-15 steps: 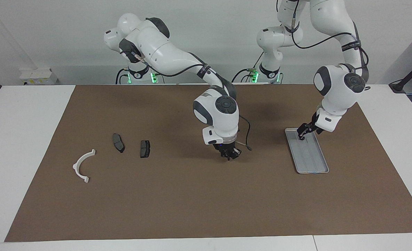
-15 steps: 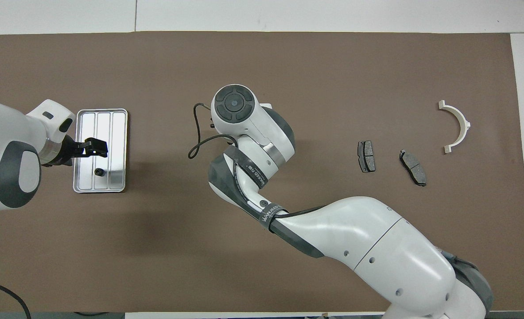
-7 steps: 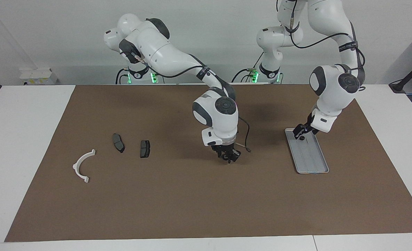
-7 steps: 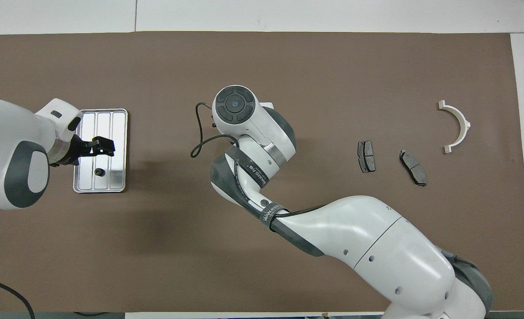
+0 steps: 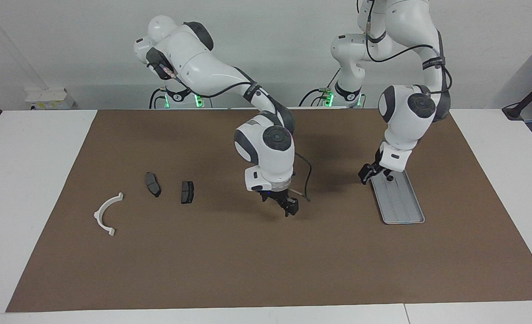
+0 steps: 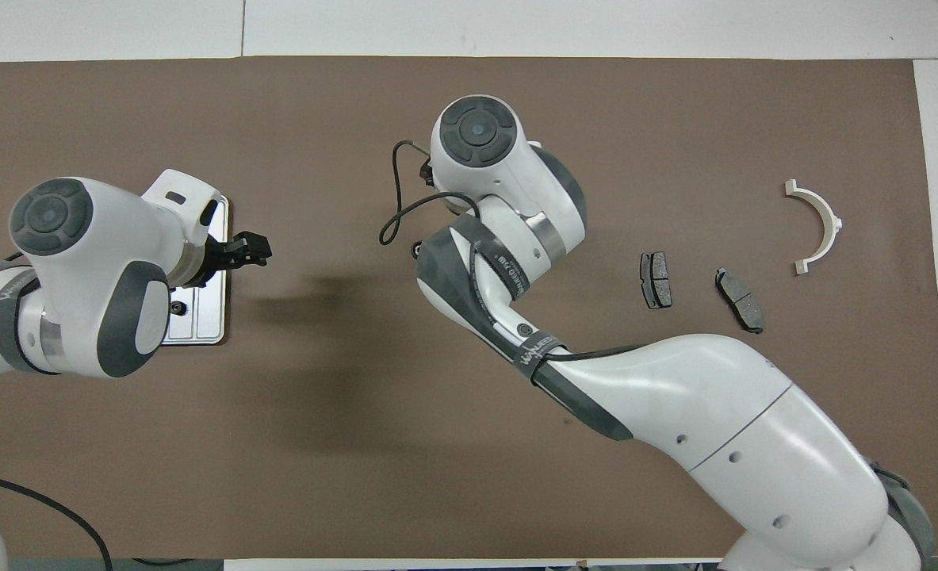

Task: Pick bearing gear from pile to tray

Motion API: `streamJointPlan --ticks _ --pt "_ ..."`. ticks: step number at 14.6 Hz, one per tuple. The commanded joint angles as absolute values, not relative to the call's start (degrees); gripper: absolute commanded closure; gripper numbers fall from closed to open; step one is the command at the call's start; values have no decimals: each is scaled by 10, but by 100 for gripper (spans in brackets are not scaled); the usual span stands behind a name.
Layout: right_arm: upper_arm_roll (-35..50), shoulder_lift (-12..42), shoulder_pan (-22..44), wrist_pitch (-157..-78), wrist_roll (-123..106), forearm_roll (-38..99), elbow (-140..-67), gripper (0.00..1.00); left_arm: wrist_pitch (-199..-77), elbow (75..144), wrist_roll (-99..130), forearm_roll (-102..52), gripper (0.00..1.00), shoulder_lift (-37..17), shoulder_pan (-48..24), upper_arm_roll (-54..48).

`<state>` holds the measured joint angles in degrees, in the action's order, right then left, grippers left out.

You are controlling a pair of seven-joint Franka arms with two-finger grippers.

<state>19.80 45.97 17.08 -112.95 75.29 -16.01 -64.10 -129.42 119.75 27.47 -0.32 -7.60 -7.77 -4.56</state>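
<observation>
The silvery ribbed tray (image 5: 400,202) lies toward the left arm's end of the mat; in the overhead view the left arm covers most of the tray (image 6: 203,311). One small black ring (image 5: 388,178) (image 6: 175,307) lies in the tray's end nearest the robots. My left gripper (image 5: 367,173) (image 6: 250,248) is open and empty, raised just off the tray's edge toward the table's middle. My right gripper (image 5: 288,208) hangs over the bare mat at mid-table; its own wrist hides it from above. The pile's white half-ring bracket (image 5: 98,215) (image 6: 833,222) and two dark brake pads (image 5: 153,184) (image 5: 187,191) lie toward the right arm's end.
The brown mat (image 5: 230,261) covers most of the white table. The brake pads also show from above (image 6: 656,280) (image 6: 740,299). A black cable (image 5: 307,180) loops from the right wrist.
My left gripper has moved off the tray toward the table's middle, leaving the ring in the tray. My right gripper has shifted a little toward the pile and turned.
</observation>
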Motion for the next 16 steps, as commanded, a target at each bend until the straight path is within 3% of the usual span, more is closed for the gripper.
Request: streamJointPlan --ticks 1,5,9,14,16 --pt "214 419 114 -1113 679 -121 -652 0 -1303 1161 343 -4 0 -117 -132 -37" --pt "214 402 63 -1086 599 -100 -658 0 -1242 964 522 12 0 -258 -241 -34" --pt "214 389 24 -1045 456 -100 -665 0 -1248 884 603 27 0 -359 -312 -12" --pt "214 375 -3 -1030 389 -99 -671 0 -1246 883 610 27 0 -356 -325 5" --pt "200 335 -10 -1039 314 -98 -713 0 -1243 886 611 26 2 -356 -326 5"
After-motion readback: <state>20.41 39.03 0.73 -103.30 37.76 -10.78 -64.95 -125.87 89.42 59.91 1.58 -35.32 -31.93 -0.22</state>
